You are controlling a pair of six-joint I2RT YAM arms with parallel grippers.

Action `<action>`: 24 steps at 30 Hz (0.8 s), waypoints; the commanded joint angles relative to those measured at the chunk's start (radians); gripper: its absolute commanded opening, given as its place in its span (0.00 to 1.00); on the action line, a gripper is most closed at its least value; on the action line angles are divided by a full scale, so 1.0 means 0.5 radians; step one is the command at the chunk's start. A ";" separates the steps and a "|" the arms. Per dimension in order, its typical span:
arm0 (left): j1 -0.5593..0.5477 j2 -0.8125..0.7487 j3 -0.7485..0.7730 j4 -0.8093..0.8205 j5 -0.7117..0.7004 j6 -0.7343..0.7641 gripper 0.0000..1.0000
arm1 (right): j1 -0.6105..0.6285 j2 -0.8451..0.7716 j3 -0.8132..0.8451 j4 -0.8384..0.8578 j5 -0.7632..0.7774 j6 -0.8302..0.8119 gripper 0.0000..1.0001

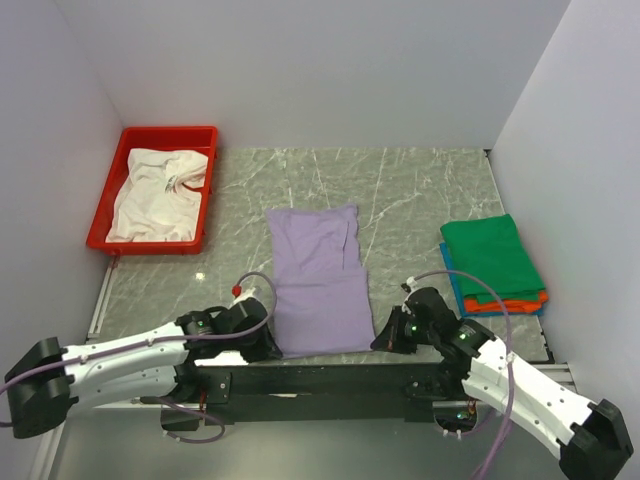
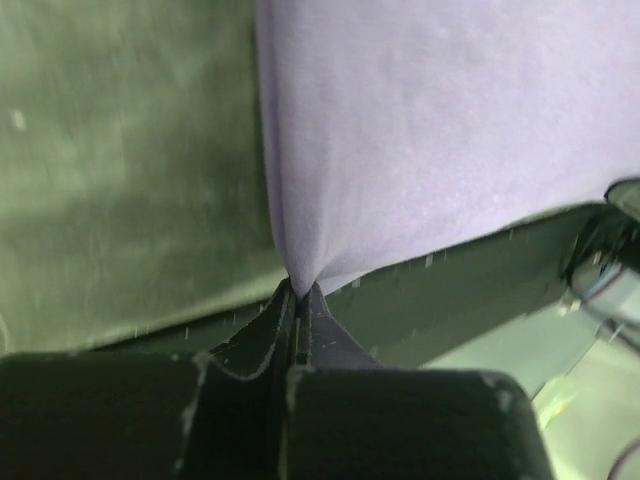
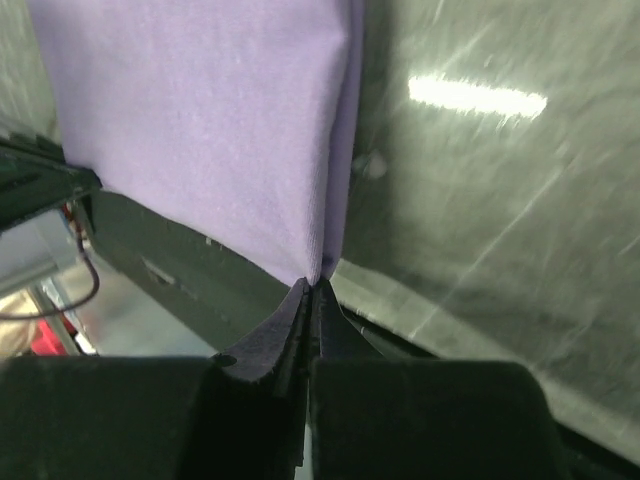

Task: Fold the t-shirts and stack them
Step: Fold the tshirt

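Tabletop: tray, lavender t-shirt, folded stack

Bright, even overhead light; wrist views blurred.

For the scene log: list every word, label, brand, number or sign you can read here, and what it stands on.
No readable text in any view.
Purple shirt, folded shirts, red tray: no lettering shows.
White shirt: a small mark near the neck, too small to read.
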 commanded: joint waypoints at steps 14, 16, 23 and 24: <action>0.060 -0.092 0.535 -0.380 -0.483 0.323 0.00 | 0.083 0.237 0.756 -0.304 0.478 -0.174 0.00; 0.222 -0.015 0.612 -0.328 -0.438 0.416 0.00 | 0.056 0.353 0.860 -0.279 0.524 -0.207 0.00; 0.743 0.188 0.928 -0.239 -0.300 0.738 0.00 | -0.208 0.685 1.229 -0.157 0.487 -0.336 0.00; 0.778 0.255 1.010 -0.233 -0.278 0.759 0.00 | -0.248 0.761 1.311 -0.129 0.460 -0.367 0.00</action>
